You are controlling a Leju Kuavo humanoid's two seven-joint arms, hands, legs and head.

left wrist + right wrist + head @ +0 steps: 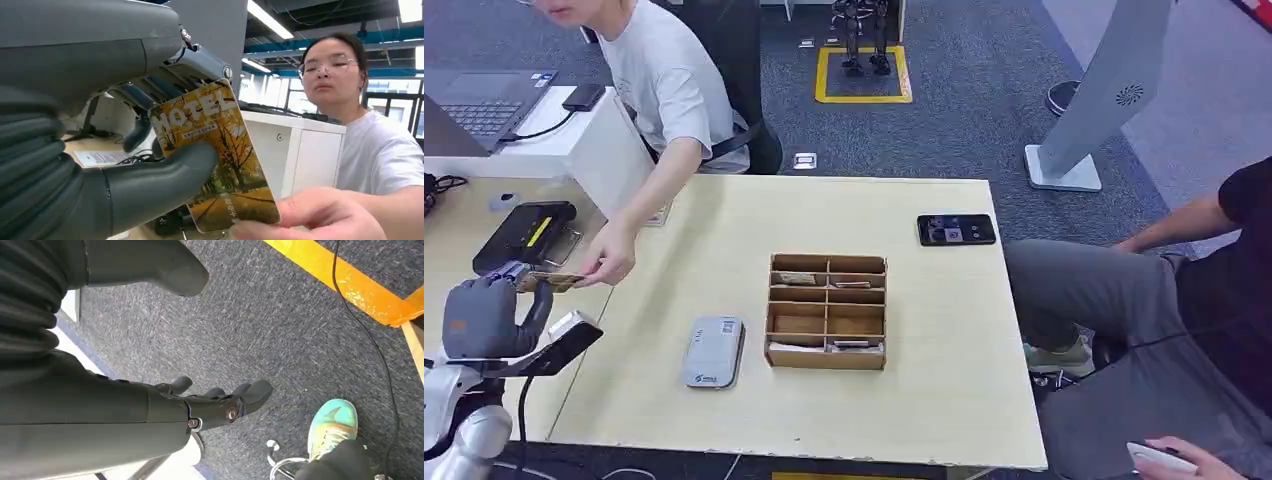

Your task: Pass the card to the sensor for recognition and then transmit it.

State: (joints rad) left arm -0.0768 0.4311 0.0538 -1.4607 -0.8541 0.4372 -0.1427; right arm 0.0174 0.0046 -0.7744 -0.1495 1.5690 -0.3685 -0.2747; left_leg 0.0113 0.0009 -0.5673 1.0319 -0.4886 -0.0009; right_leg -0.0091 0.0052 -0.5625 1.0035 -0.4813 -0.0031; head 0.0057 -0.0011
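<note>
Left hand (486,318) raised, thumb and fingers pinching; right hand (220,402) hanging, fingers apart.

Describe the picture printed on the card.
Golden autumn trees with white "HOTEL" lettering on the card; left wrist view shows it best.

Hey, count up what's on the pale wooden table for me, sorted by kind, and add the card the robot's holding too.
Wooden divided boxes: 1
Grey card readers: 1
Black phones: 1
Hotel cards: 1, held in the left hand, with a person's hand on its other end
Small flat pale items: 1
Total: 5
</note>
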